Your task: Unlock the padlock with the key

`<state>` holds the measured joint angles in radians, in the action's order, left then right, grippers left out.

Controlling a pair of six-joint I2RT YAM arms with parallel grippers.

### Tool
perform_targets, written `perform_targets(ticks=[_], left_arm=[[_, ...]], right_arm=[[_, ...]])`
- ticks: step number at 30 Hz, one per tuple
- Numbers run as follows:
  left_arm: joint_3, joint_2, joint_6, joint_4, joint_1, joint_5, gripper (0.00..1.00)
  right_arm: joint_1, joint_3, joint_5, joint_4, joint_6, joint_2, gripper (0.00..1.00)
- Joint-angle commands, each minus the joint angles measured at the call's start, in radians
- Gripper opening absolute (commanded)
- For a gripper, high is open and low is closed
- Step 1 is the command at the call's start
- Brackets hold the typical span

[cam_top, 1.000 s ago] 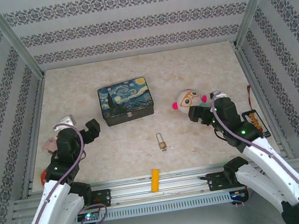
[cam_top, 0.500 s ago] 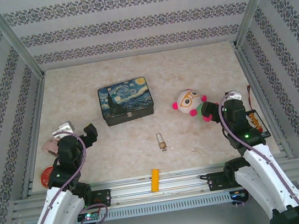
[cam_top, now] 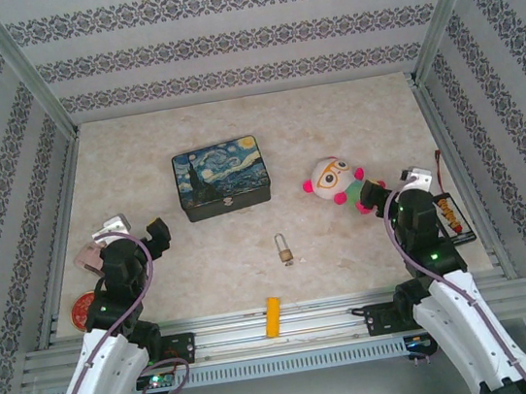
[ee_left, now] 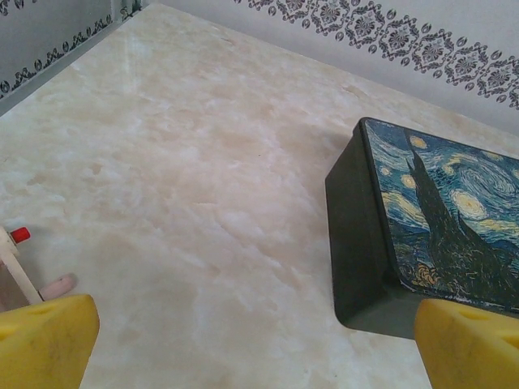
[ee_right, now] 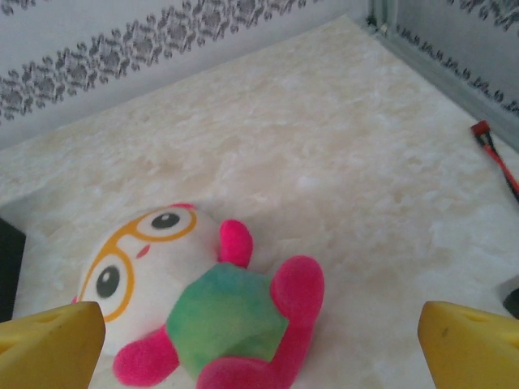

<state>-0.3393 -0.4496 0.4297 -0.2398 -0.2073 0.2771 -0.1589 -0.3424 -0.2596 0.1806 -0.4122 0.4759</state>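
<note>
**Top view.** Left claw (cam_top: 156, 233) is released, jaws wide, empty, above the counter (cam_top: 351, 126). Right claw (cam_top: 373, 197) is the same: released and empty. Padlock (cam_top: 284, 246) lies flat between the two claws, well apart from each and slightly nearer the arm bases. Key (cam_top: 291, 263) is a tiny dark speck just beside the padlock's near end; contact cannot be told. Tin (cam_top: 220, 177) sits ahead and right of the left claw. Plush (cam_top: 332, 177) lies just ahead and left of the right claw.

**Left wrist.** Yellow fingertips (ee_left: 45, 340) are spread wide, with bare counter between. The tin stands ahead of the right finger.

**Right wrist.** Fingertips (ee_right: 49, 344) are spread wide. The plush lies ahead between them, ungripped.
</note>
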Motion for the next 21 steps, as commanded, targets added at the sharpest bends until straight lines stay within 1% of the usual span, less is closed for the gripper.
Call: perform_targets(ticks=[1, 7, 11, 14, 17, 21], left_arm=[[0.011, 0.011, -0.018, 0.031, 0.013, 0.025, 0.99], [0.030, 0.011, -0.027, 0.051, 0.013, 0.054, 0.99], [0.057, 0.010, -0.050, 0.114, 0.013, 0.091, 0.99], [0.084, 0.000, -0.072, 0.191, 0.013, 0.125, 0.99], [0.109, -0.035, -0.163, 0.324, 0.013, 0.135, 0.99], [0.131, -0.146, -0.321, 0.546, 0.017, 0.166, 0.99]], right_arm=[[0.006, 0.065, -0.089, -0.075, -0.008, -0.059, 0.98], [0.005, 0.131, -0.090, -0.145, 0.036, -0.144, 0.98], [0.006, 0.131, -0.083, -0.174, 0.082, -0.125, 0.98], [0.005, 0.122, -0.071, -0.195, 0.106, -0.091, 0.98], [0.006, 0.112, -0.069, -0.227, 0.125, -0.048, 0.98], [0.005, 0.108, -0.060, -0.288, 0.143, 0.014, 0.98]])
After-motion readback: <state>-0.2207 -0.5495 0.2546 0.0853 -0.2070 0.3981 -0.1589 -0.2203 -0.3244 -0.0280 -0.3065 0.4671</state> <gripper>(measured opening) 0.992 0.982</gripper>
